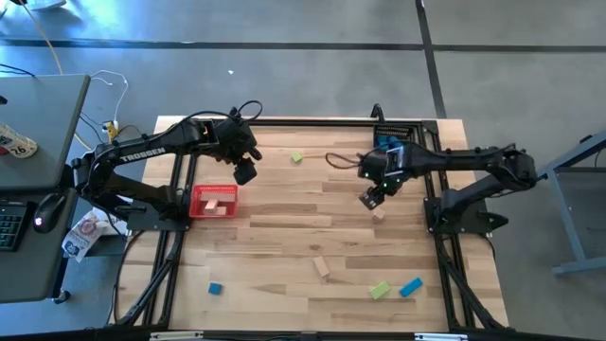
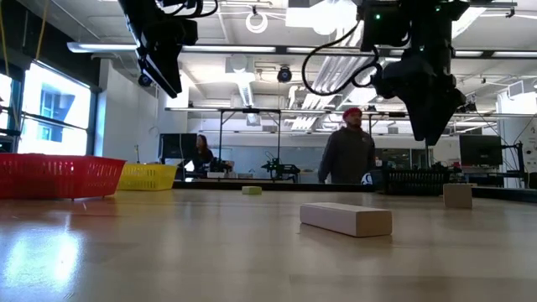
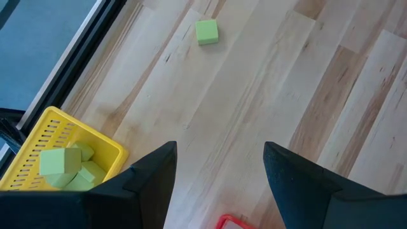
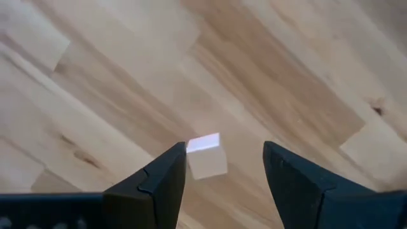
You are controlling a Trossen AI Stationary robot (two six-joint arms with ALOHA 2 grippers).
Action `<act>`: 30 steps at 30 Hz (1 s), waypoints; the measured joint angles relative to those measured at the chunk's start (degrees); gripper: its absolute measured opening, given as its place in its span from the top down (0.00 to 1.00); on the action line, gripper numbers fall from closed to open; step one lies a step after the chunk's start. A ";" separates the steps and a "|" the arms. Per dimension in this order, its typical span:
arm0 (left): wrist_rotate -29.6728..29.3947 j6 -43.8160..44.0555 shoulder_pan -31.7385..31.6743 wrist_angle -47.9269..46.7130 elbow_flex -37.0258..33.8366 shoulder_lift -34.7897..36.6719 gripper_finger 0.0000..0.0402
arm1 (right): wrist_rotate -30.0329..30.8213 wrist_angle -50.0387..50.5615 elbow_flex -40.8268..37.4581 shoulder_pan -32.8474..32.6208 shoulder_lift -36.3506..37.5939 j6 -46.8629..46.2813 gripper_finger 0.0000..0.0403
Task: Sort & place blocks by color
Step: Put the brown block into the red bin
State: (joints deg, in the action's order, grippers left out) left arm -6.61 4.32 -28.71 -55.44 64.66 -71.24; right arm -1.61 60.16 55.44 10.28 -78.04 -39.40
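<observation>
My left gripper (image 1: 244, 173) hangs open and empty above the table, just beyond the red bin (image 1: 201, 201), which holds tan blocks. In the left wrist view its fingers (image 3: 152, 172) frame bare table. A green cube (image 3: 206, 32) lies farther off, and the yellow bin (image 3: 95, 143) holds green blocks. My right gripper (image 1: 369, 200) is open above a tan cube (image 4: 205, 156) that rests flat on the table (image 1: 379, 216), and does not touch it. A tan bar (image 1: 322, 268), a green block (image 1: 380, 290), a blue block (image 1: 410, 286) and a blue cube (image 1: 215, 288) lie near the front.
A black bin (image 1: 391, 142) stands at the back right, behind my right arm. The low view shows the red bin (image 2: 59, 174) and the yellow bin (image 2: 147, 176) side by side. People (image 2: 348, 155) stand in the room beyond the table. Bare wood lies mid-table (image 1: 303, 223).
</observation>
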 joint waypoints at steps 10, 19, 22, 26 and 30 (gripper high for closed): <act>0.02 0.00 -0.01 0.02 0.00 0.00 0.45 | 0.04 0.63 -0.02 -6.72 -2.58 -5.16 0.52; 0.02 0.00 -0.01 0.02 0.00 0.00 0.45 | -0.46 0.37 -0.07 -9.65 -10.52 -4.13 0.52; 0.04 0.00 -0.01 0.02 0.00 0.00 0.45 | -0.31 0.44 -0.07 -9.71 -12.67 -4.11 0.52; 0.02 0.00 -0.02 0.02 0.00 0.00 0.45 | -0.04 0.39 -0.07 -9.70 -15.15 -4.10 0.52; 0.02 0.00 0.00 0.02 0.00 0.00 0.45 | 1.57 0.25 -0.07 -9.71 -17.16 -4.11 0.52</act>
State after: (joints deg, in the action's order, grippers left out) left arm -6.59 4.32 -28.71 -55.42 64.66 -71.24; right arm -0.04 60.42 55.37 0.58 -95.20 -43.51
